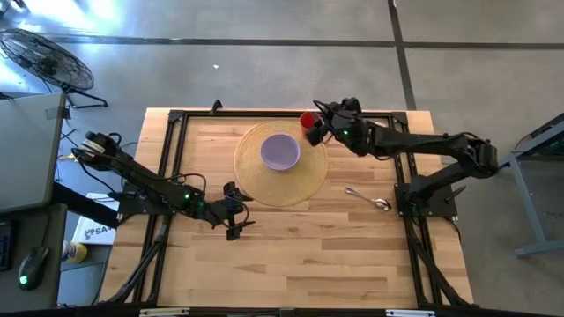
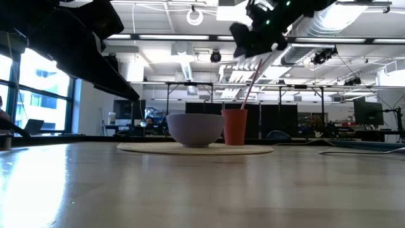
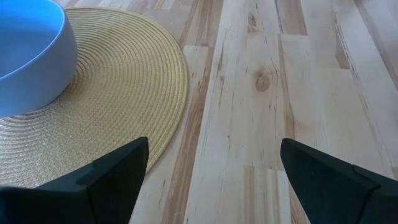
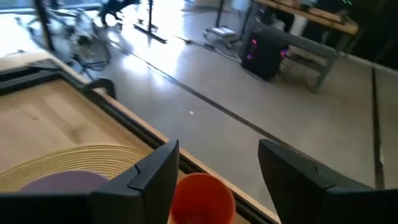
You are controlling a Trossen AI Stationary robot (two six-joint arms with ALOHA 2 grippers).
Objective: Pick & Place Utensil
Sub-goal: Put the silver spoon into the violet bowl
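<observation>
A red cup [image 1: 307,120] stands on the far right rim of a round woven placemat [image 1: 264,189]. A thin pale utensil [image 2: 250,82] stands slanting in the cup [image 2: 235,126], and its upper end reaches up to my right gripper [image 2: 256,44]. That gripper [image 4: 217,149] hangs open just above the cup [image 4: 202,196]. A metal spoon [image 1: 370,200] lies on the table right of the mat. My left gripper [image 1: 236,211] waits open and empty at the mat's near left edge. My right gripper's fingers stand wide apart above the cup's mouth. The utensil's upper end [image 2: 258,61] ends at the gripper's underside in the low view. I cannot tell whether they touch, and the right wrist view shows no utensil between the fingers.
A purple bowl [image 1: 280,151] sits in the middle of the mat, close to the left of the cup. A black frame [image 1: 176,119] runs along the table's far, left and right edges. Bare wood lies toward the near edge [image 1: 291,264].
</observation>
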